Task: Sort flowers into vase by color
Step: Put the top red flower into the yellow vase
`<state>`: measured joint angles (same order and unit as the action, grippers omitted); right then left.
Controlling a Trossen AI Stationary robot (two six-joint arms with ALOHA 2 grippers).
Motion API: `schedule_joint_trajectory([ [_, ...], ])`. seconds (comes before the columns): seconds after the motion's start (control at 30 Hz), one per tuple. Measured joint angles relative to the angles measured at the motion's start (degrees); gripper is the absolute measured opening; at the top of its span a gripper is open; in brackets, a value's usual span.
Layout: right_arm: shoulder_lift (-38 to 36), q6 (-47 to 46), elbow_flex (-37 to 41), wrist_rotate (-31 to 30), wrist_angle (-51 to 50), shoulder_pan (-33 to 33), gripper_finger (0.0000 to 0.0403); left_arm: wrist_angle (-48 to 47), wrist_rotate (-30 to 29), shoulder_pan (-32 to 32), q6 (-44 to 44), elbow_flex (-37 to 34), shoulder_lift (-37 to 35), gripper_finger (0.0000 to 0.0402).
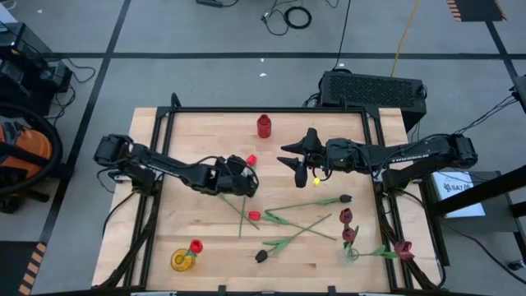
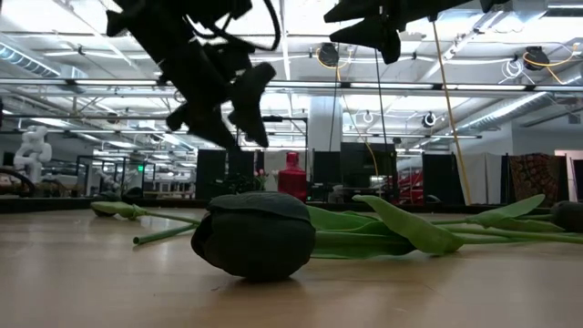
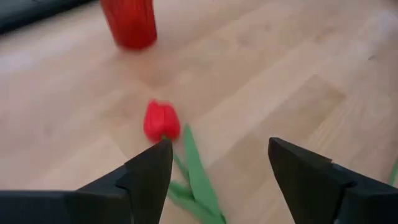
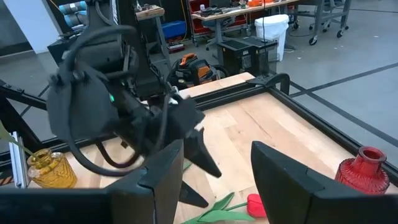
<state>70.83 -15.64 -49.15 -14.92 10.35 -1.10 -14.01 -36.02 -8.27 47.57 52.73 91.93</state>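
A red tulip (image 3: 161,120) lies on the wooden table, its green stem (image 3: 198,180) running back under my left gripper (image 3: 217,149), which hangs open above it (image 1: 246,175); the stem lies below the gap between the two fingers. Beyond the tulip stands a red vase (image 1: 264,125). My right gripper (image 1: 294,156) hovers open and holds nothing, high over the table's middle. More flowers lie loose: a red one (image 1: 254,215), a black one (image 1: 260,256) and another black one (image 1: 345,198). A yellow vase (image 1: 182,260) holds a red tulip (image 1: 196,246). A clear vase (image 1: 351,252) holds maroon tulips (image 1: 346,216).
A maroon flower (image 1: 403,249) leans out of the clear vase at the near right edge. A black metal frame (image 1: 271,109) borders the table. In the low view a black tulip (image 2: 255,232) lies in the foreground with its leaves (image 2: 401,223) spread to the side.
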Motion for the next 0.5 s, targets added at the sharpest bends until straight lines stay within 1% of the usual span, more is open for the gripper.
schedule_joint_trajectory([
  [0.1, 0.0, 0.0, 0.0, 0.0, 0.0, 0.0, 0.0181, -0.9, 2.4, 1.1, 2.8, 0.0, 2.1, 0.0256],
  [0.27, 0.0, 0.1, 0.0, 0.0, 0.0, 0.0, 0.0181, -1.3, 7.1, 3.3, 3.4, 0.0, 4.9, 0.0237],
  [0.5, 0.0, 0.3, 0.0, 0.0, -0.2, 0.0, 0.0181, -1.4, 7.9, 5.1, 4.5, 0.0, 8.6, 0.0226],
])
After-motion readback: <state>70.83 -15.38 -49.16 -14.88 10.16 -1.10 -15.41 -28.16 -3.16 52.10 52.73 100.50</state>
